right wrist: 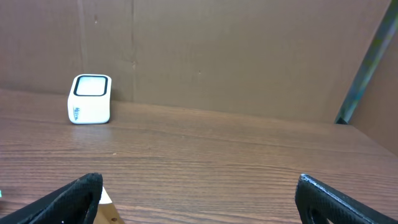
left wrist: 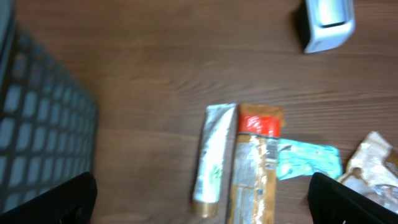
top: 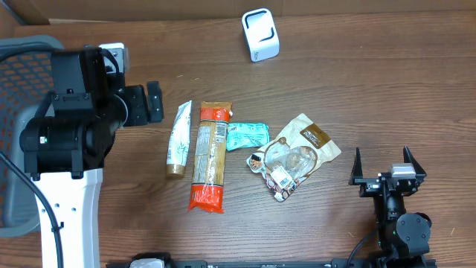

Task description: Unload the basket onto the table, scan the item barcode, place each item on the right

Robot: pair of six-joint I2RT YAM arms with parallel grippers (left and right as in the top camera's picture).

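1. Landmark: white scanner [top: 260, 34], standing upright at the far side of the wooden table [top: 372, 89], in front of a brown cardboard wall [right wrist: 249, 56].
2. Four items lie in a row on the near side of the scanner, none of them held.
3. White tube [top: 178, 140]: near-left of the scanner, lying flat, cap end towards the robot.
4. Long packet with orange ends [top: 210, 156]: also near-left of the scanner, just right of the tube and parallel to it.
5. Teal packet [top: 246, 136]: straight in front of the scanner, touching the long packet's right edge.
6. Clear bag with brown label [top: 295, 155]: near-right of the scanner, just beside the teal packet.
7. Left gripper [top: 154, 103]: well left of the scanner, above the table beside a grey mesh basket [top: 22, 67]; jaws spread wide, empty.
8. Right gripper [top: 383, 160]: well near-right of the scanner, past the clear bag; jaws spread wide, empty, facing the scanner.
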